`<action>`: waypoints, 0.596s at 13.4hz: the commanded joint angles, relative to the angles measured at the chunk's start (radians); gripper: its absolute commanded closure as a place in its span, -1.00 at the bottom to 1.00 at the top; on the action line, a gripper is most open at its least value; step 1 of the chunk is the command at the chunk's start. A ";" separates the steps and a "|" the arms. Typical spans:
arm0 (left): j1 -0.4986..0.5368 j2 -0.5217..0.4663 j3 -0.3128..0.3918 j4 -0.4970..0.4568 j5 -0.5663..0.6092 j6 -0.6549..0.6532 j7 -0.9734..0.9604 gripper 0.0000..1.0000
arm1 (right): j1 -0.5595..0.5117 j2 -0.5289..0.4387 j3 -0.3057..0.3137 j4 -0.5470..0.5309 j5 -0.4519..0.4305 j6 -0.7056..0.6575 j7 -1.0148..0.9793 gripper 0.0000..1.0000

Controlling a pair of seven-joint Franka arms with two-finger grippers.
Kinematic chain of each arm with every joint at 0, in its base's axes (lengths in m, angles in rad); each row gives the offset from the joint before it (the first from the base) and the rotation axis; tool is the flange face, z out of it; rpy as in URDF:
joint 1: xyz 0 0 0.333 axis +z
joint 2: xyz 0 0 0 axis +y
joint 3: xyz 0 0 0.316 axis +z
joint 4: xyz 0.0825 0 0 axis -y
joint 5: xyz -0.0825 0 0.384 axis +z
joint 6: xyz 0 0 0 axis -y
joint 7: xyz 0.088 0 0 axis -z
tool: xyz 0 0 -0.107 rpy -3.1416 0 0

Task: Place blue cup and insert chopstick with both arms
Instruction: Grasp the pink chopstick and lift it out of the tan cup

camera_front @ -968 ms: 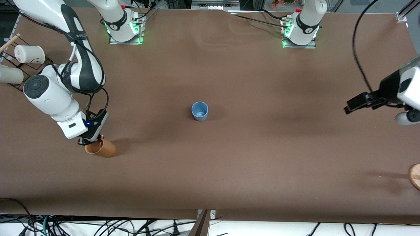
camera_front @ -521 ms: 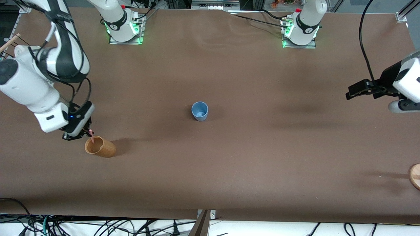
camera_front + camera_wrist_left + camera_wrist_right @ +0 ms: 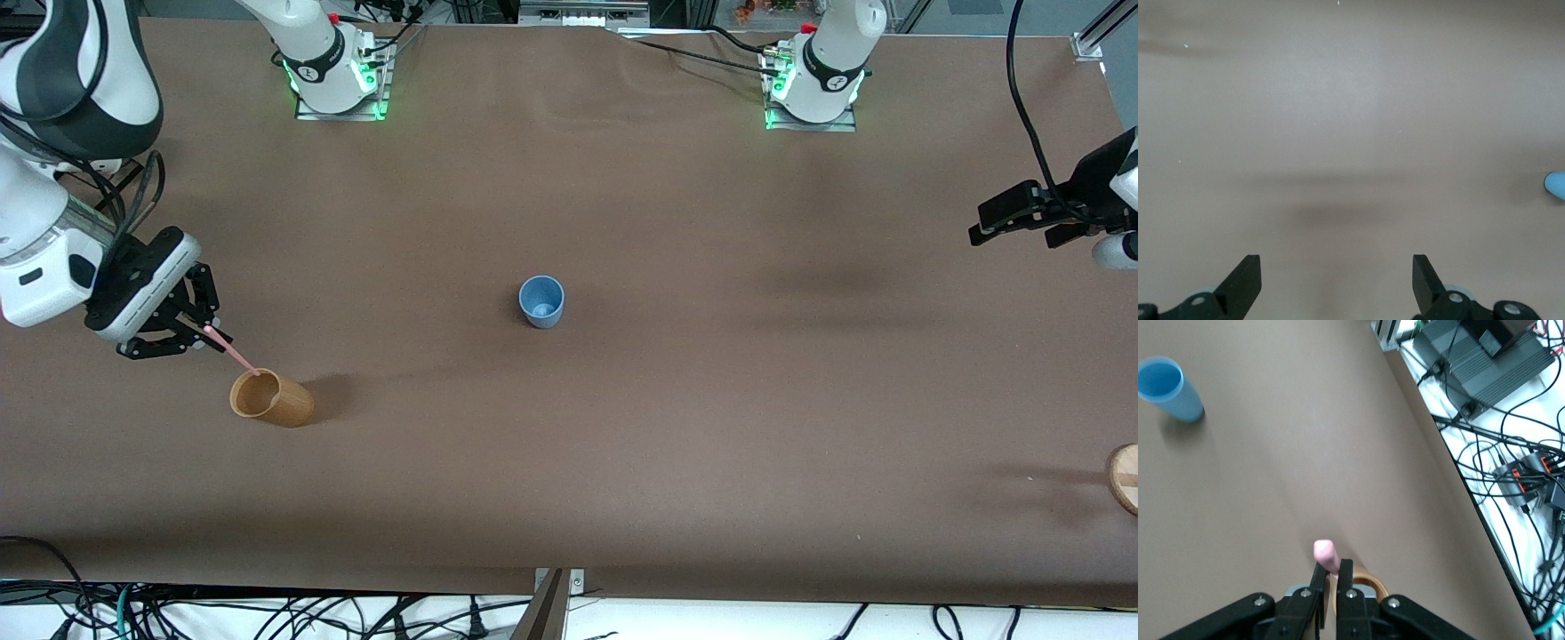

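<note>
The blue cup (image 3: 541,301) stands upright at the table's middle; it also shows in the right wrist view (image 3: 1168,387) and at the edge of the left wrist view (image 3: 1556,185). My right gripper (image 3: 210,334) is shut on the pink chopstick (image 3: 233,354), which slants down with its lower tip at the rim of a tan wooden cup (image 3: 271,399). In the right wrist view the chopstick's end (image 3: 1326,556) sticks out between the fingers (image 3: 1344,577). My left gripper (image 3: 982,225) is open and empty, up over the table's edge at the left arm's end.
The tan wooden cup stands near the right arm's end, nearer the front camera than the blue cup. A round wooden object (image 3: 1125,478) lies at the table's edge at the left arm's end. Cables and boxes (image 3: 1485,360) lie off the table's front edge.
My right gripper has risen and drawn away from the tan cup, pulling the pink chopstick up out of it. My left gripper has moved up and outward toward the table's edge.
</note>
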 commanded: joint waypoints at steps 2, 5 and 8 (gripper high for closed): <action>-0.006 -0.016 -0.008 -0.025 0.018 0.001 0.027 -1.00 | -0.008 -0.008 0.074 0.111 0.032 -0.122 0.230 1.00; -0.003 -0.011 -0.005 -0.021 0.016 0.001 0.032 -1.00 | 0.004 -0.008 0.112 0.157 0.045 -0.157 0.369 1.00; -0.007 -0.011 -0.007 -0.021 0.018 0.003 0.032 -1.00 | 0.047 0.014 0.147 0.176 0.094 -0.128 0.502 1.00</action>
